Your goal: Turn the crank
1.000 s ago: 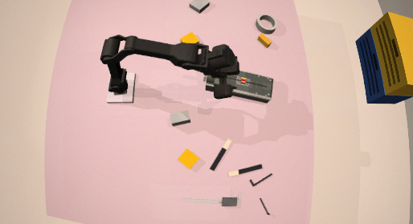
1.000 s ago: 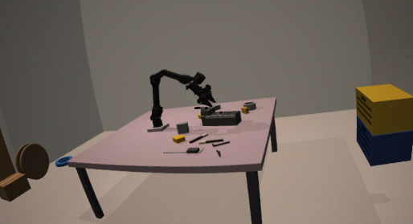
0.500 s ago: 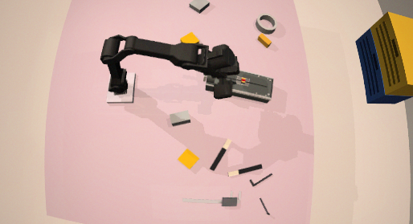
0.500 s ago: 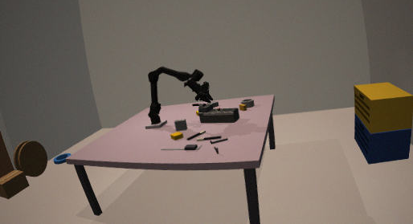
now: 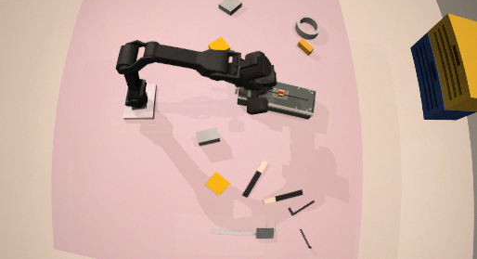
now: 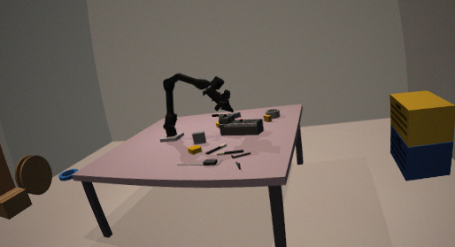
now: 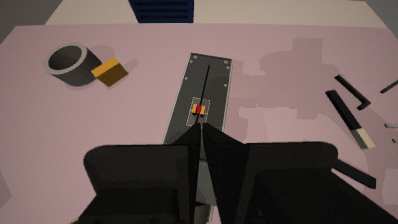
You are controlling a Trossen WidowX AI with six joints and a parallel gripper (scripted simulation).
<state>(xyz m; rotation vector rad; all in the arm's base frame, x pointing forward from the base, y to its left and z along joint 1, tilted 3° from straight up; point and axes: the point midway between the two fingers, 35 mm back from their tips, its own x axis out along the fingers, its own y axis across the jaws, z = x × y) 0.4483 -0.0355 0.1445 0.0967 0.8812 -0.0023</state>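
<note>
The machine is a long dark grey box [image 5: 297, 105] [image 6: 248, 128] [image 7: 217, 80] with a narrow slot along its top. The red pointer [image 5: 281, 93] [image 7: 199, 109] sits in the slot between the two brass marks, about level with them in the wrist view; a very small offset cannot be judged. My gripper [image 6: 232, 111] [image 7: 201, 127] is shut, its fingertips together with nothing seen between them. It is over the machine's near end, above a raised grey part. The arm and fingers cover much of that end, and the crank and its handle cannot be made out clearly.
A grey ring [image 5: 307, 28] [image 6: 273, 113] [image 7: 72, 64] and an orange block [image 5: 305, 46] [image 7: 110, 72] lie beyond the machine. Grey blocks [image 5: 208, 136], yellow blocks [image 5: 217, 184], markers [image 5: 254, 178], hex keys and a caliper [image 5: 264, 233] lie elsewhere on the pink table [image 5: 93, 175].
</note>
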